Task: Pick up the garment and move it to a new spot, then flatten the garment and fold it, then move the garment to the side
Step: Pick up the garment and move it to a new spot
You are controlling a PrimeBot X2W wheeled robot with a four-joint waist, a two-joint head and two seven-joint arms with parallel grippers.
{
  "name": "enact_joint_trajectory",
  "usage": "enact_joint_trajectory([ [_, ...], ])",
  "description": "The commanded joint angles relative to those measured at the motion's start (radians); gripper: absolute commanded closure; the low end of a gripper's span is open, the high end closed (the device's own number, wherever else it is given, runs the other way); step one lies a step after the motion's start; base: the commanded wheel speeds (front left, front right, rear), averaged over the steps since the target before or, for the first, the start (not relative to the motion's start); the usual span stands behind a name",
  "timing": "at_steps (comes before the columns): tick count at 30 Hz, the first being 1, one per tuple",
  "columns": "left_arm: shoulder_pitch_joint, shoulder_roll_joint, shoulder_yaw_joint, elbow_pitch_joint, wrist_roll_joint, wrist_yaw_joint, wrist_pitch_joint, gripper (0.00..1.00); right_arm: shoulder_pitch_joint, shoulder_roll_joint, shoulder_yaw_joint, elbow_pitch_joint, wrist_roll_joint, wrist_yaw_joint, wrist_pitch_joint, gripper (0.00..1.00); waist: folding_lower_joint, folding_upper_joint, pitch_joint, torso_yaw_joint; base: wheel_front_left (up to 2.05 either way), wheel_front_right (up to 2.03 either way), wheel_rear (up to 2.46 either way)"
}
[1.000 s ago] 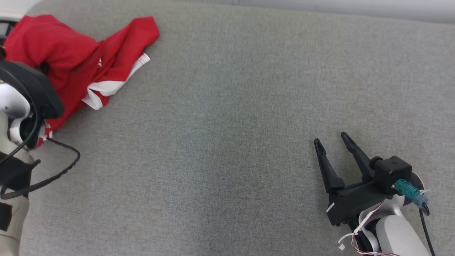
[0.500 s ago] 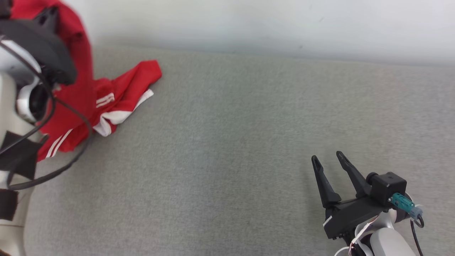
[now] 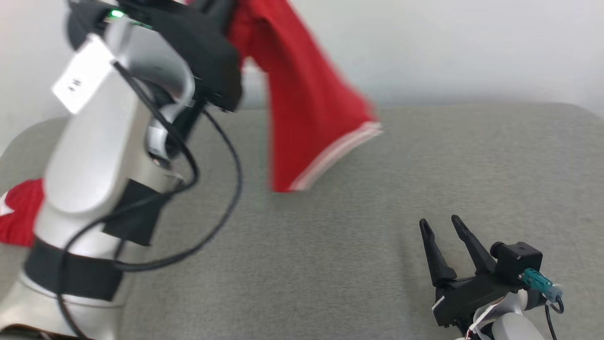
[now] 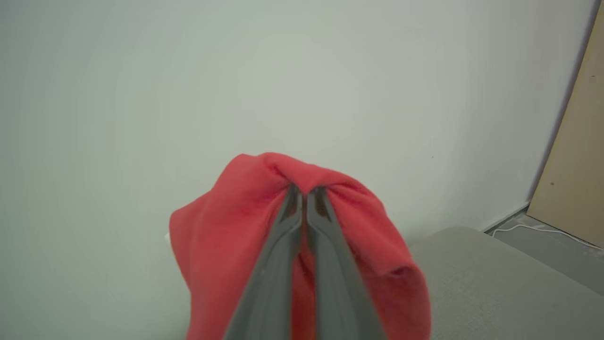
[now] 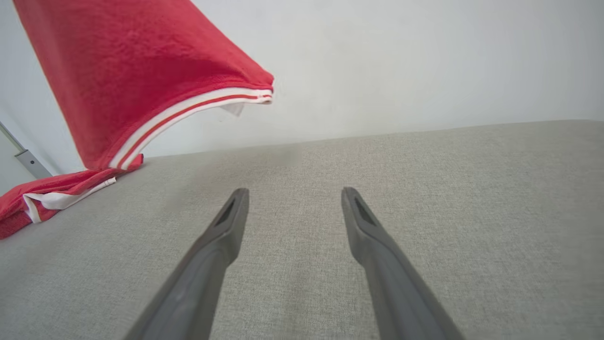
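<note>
I'm mid-carry: my left gripper (image 4: pixel 304 191) is clamped on a fold of the red garment (image 3: pixel 306 108), which hangs above the grey surface (image 3: pixel 377 245), another red garment lying at left. Next, I reckon, swing to the middle and lower. My right gripper (image 3: pixel 439 220) sits spread, empty. Blur and my left arm (image 3: pixel 94 156) hide the garment's shape.

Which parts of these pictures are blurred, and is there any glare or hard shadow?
Head view: the hanging red garment and the left arm are smeared by motion; the right gripper and the grey surface are sharp. Left wrist view: the left gripper and the cloth around it look soft. Right wrist view: even light, no glare.
</note>
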Motion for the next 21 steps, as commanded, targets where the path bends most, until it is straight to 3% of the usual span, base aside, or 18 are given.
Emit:
enact_joint_trajectory([
  [1, 0.03, -0.023, -0.014, -0.006, -0.027, 0.002, -0.009, 1.0, -0.001, -0.005, -0.004, 0.008, 0.006, 0.0, -0.008, 0.0, 0.0002, 0.0, -0.032, -0.058, 0.0, 0.0, 0.0],
  [11, 0.091, -0.069, -0.134, 0.002, -0.093, 0.016, -0.037, 1.0, -0.004, -0.005, -0.016, 0.026, 0.0, 0.0, -0.018, 0.0, 0.0002, 0.0, -0.035, -0.164, 0.0, 0.0, 0.0],
  [17, 0.173, -0.066, -0.189, 0.046, -0.113, 0.042, -0.041, 1.0, -0.007, -0.005, -0.011, 0.03, 0.015, 0.0, -0.025, 0.0, 0.0002, 0.0, -0.02, -0.197, 0.0, 0.0, 0.0],
  [21, 0.248, -0.027, -0.194, 0.07, -0.101, 0.068, -0.058, 1.0, 0.003, -0.005, -0.024, 0.037, 0.018, 0.0, -0.029, 0.0, 0.0002, 0.0, -0.012, -0.185, 0.0, 0.0, 0.0],
])
